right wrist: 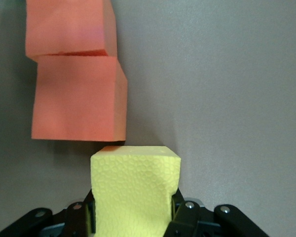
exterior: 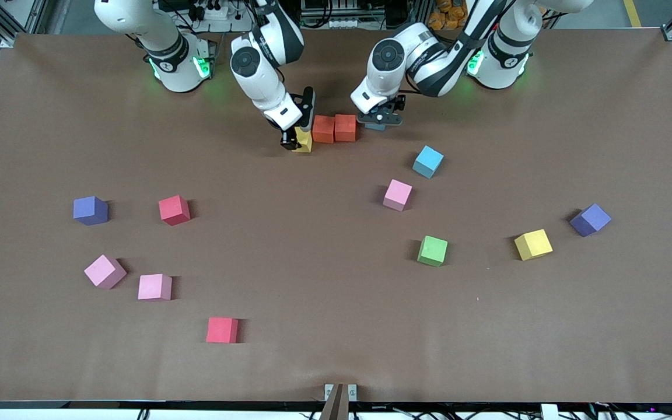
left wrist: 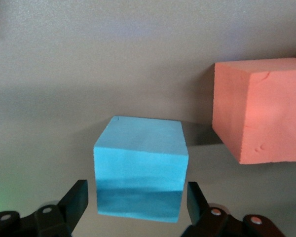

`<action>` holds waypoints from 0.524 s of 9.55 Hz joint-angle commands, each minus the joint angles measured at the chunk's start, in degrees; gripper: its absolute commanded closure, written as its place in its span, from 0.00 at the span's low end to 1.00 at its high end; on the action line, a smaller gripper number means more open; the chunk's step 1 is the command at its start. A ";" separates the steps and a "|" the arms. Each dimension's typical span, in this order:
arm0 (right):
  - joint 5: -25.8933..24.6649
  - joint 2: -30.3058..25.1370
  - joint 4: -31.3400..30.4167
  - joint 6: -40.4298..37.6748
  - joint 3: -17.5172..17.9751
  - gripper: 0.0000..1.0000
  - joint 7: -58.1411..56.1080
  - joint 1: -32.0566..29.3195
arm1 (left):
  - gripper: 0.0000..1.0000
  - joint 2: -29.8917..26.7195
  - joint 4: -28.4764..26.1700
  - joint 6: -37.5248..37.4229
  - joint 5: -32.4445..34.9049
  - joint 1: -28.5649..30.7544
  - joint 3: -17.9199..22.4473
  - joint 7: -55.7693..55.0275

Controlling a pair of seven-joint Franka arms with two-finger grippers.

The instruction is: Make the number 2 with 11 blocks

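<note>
Orange cubes [exterior: 334,128], two set edge to edge, sit on the brown tabletop [exterior: 312,262] near the robots' bases; they serve as the landmark. In the front view the right hand [exterior: 296,140] presses a yellow cube [exterior: 304,140] beside them at the right arm's end, while the left hand [exterior: 380,119] stands low at their other end. Other cubes lie scattered nearer the camera than the orange pair. In the left wrist view the left hand's fingers [left wrist: 76,200] flank a light blue cube [left wrist: 140,165], gaps visible. In the right wrist view the right hand's fingers [right wrist: 180,212] squeeze the yellow cube, just beside an orange one [right wrist: 79,98].
</note>
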 commanded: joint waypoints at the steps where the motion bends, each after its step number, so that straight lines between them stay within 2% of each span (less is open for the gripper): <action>1: 2.44 -3.81 -4.77 0.88 -0.37 0.79 -0.47 1.49 | 0.11 1.07 0.94 0.95 1.01 0.31 -0.32 -1.50; 3: 2.44 -4.17 -5.22 0.88 -0.19 0.79 -0.04 1.57 | 0.11 1.16 0.95 0.95 0.92 0.31 -0.32 -1.50; 5: 2.44 -4.08 -5.31 0.97 -0.10 0.79 4.69 4.45 | 0.12 1.33 0.77 0.95 0.92 0.31 -0.32 -1.50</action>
